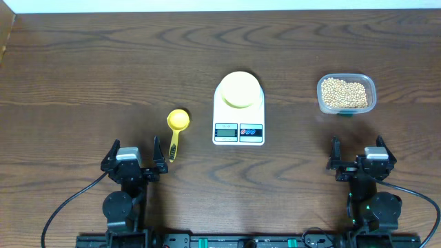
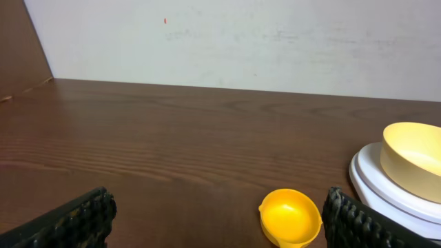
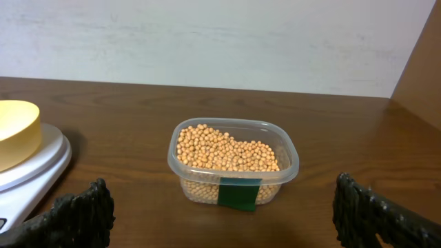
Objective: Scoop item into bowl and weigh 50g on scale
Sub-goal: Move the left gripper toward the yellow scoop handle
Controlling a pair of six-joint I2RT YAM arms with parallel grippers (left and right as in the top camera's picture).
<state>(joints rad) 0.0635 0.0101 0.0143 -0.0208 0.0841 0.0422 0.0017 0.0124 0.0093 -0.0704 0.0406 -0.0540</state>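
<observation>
Holds nothing in left gripper [image 1: 135,146], jaws spread wide, released; same in right gripper [image 1: 358,143]. Finds bowl [image 1: 239,89] standing on scale [image 1: 238,118] at middle of bench [image 1: 83,69]. Finds beans [image 1: 344,94] heaped in clear tub [image 1: 373,88], right of scale, well apart. Finds yellow scoop [image 1: 176,128] lying just left of scale.
</observation>
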